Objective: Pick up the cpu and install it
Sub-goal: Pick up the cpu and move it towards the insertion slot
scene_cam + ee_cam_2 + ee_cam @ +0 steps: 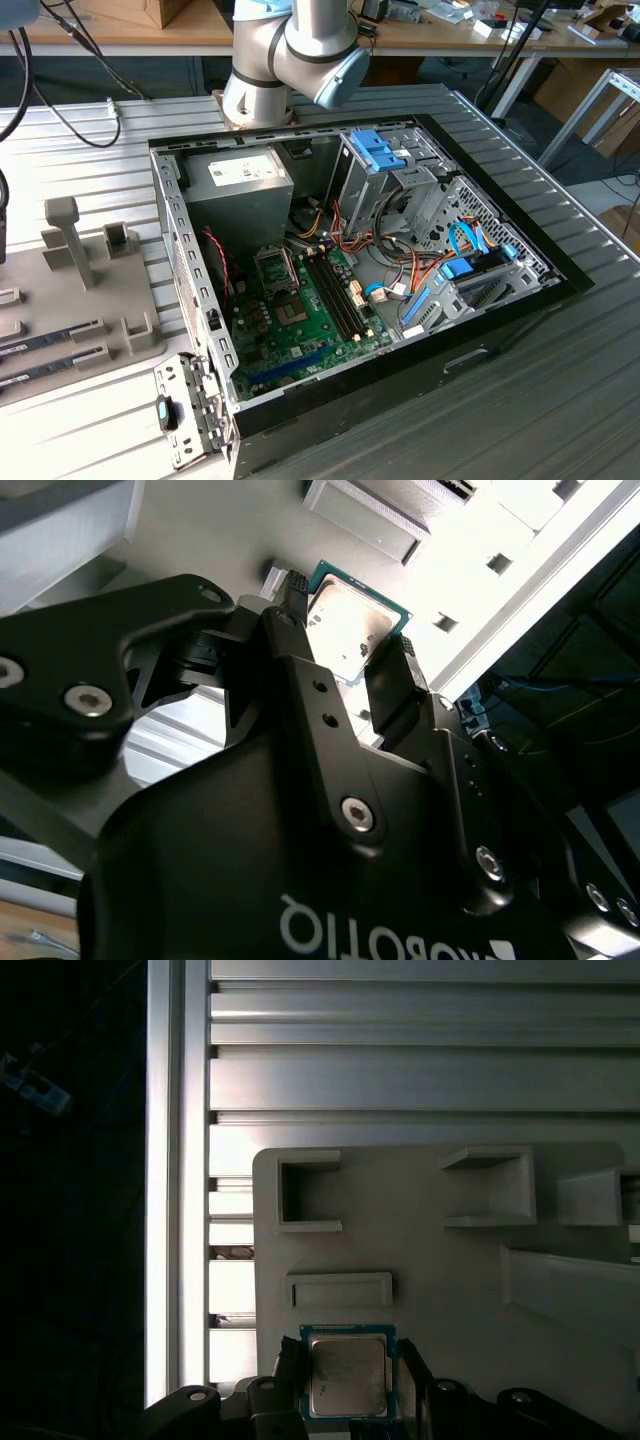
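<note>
cpu, gripped between the pincer tips, by the grey tray

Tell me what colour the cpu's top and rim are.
The cpu has silver-grey top, green rim; best in the first wrist view.

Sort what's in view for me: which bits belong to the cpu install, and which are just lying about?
Job in hand:
cpu, gripped in the gripper
socket frame on the motherboard

Lying about:
memory sticks
power-supply box
blue drive brackets
cables
</note>
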You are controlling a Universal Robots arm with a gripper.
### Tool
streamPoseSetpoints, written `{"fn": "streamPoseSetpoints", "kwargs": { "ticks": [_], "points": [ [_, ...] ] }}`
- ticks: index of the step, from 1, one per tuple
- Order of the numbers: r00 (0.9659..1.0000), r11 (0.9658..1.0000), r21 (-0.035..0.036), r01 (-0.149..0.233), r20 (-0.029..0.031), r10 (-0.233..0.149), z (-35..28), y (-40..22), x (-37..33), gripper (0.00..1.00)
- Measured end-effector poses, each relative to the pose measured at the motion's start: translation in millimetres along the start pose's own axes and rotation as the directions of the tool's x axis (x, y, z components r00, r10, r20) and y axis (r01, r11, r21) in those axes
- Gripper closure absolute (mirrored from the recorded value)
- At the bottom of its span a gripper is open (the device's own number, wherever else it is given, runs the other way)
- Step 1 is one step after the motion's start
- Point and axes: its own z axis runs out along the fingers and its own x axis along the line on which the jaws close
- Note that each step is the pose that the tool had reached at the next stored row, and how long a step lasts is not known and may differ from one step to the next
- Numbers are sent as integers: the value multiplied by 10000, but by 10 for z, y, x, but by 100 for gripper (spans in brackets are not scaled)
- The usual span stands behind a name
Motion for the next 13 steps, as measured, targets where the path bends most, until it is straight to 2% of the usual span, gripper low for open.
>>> {"fn": "streamPoseSetpoints", "kwargs": {
  "ticks": [13],
  "points": [
    [10000, 10000, -38, -1, -1, 1, -31, 1, -1, 53]
  ]
}}
